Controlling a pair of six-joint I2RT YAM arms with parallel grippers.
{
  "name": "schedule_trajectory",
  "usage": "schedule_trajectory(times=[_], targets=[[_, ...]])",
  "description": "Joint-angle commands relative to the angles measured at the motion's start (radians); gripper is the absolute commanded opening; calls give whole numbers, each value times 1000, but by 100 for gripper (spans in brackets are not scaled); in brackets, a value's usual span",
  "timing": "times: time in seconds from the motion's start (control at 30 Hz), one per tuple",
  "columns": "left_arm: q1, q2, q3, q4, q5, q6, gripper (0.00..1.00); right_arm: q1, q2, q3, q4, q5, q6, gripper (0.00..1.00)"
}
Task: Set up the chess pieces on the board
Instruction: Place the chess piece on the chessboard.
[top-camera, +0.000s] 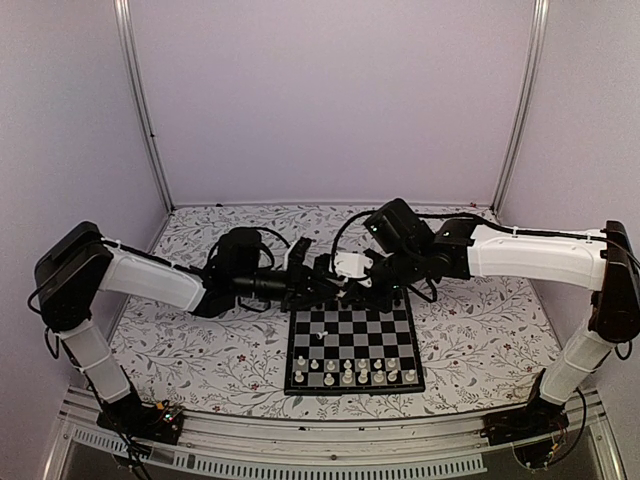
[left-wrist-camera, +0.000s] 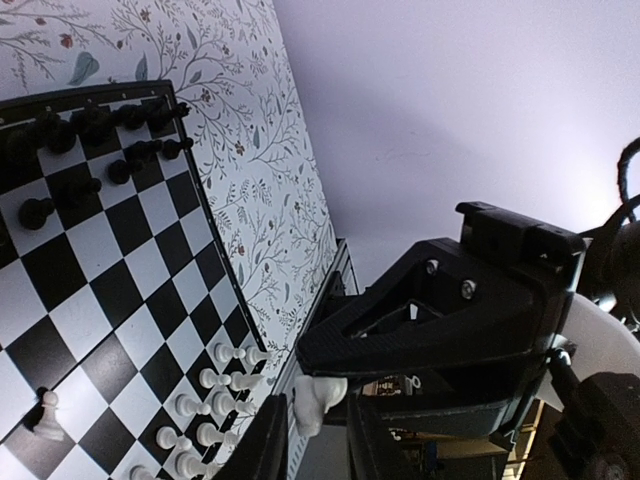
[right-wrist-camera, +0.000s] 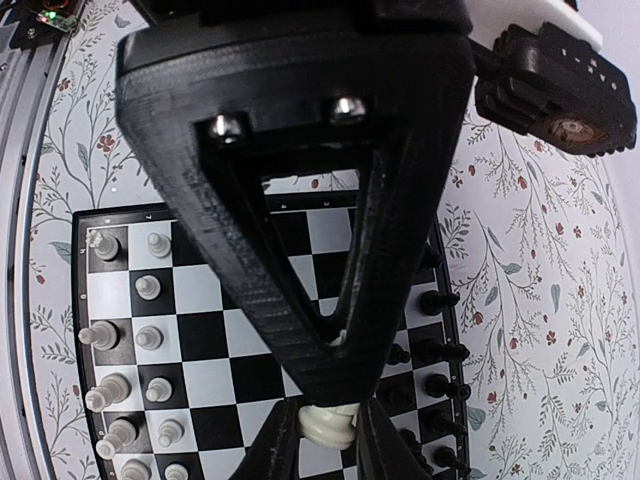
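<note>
The board (top-camera: 370, 325) lies at the near middle of the table. Cream-white pieces (top-camera: 360, 370) stand in its two near rows, and one white piece lies alone on its side at mid-left. Black pieces (left-wrist-camera: 100, 130) crowd the far rows. Both grippers meet above the board's far edge. My right gripper (right-wrist-camera: 330, 440) is shut on a cream-white piece (right-wrist-camera: 328, 425), both fingers touching it. My left gripper (left-wrist-camera: 318, 435) stands crosswise around the same piece (left-wrist-camera: 318, 400), with a gap showing beside it. In the top view the left gripper (top-camera: 322, 283) and right gripper (top-camera: 362, 285) hide all but a bit of the held piece.
The board also shows in the left wrist view (left-wrist-camera: 100, 290) and the right wrist view (right-wrist-camera: 230, 330), with white pieces (right-wrist-camera: 120, 340) and black pieces (right-wrist-camera: 440, 350) on opposite sides. A flowered cloth (top-camera: 200, 340) covers the table. A metal rail (top-camera: 300, 430) runs along the near edge.
</note>
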Motion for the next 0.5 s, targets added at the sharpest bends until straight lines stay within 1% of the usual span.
schedule_trajectory(times=[0.0, 0.07, 0.13, 0.17, 0.23, 0.27, 0.33, 0.4, 0.47], targets=[[-13, 25, 32, 63, 36, -9, 19, -6, -18, 5, 12, -9, -9, 21], [-13, 30, 35, 66, 38, -8, 15, -6, -17, 5, 12, -10, -9, 21], [-13, 37, 39, 72, 43, -4, 9, -7, -16, 3, 12, -10, -10, 22], [-13, 36, 42, 71, 44, 4, 6, -7, -15, 2, 12, -9, -10, 26], [-12, 22, 48, 24, 34, 41, 1, -11, -21, -8, 11, -5, -3, 41], [-10, 6, 58, -34, 24, 78, 0, -20, -27, -17, 11, -14, -2, 49], [-11, -45, 94, -209, -25, 199, 0, -60, -69, -40, 10, -72, 2, 60], [-24, -106, 154, -433, -122, 363, 0, -123, -127, -67, 11, -153, 2, 68], [-48, -161, 215, -633, -243, 510, 0, -196, -178, -95, 27, -229, 0, 72]])
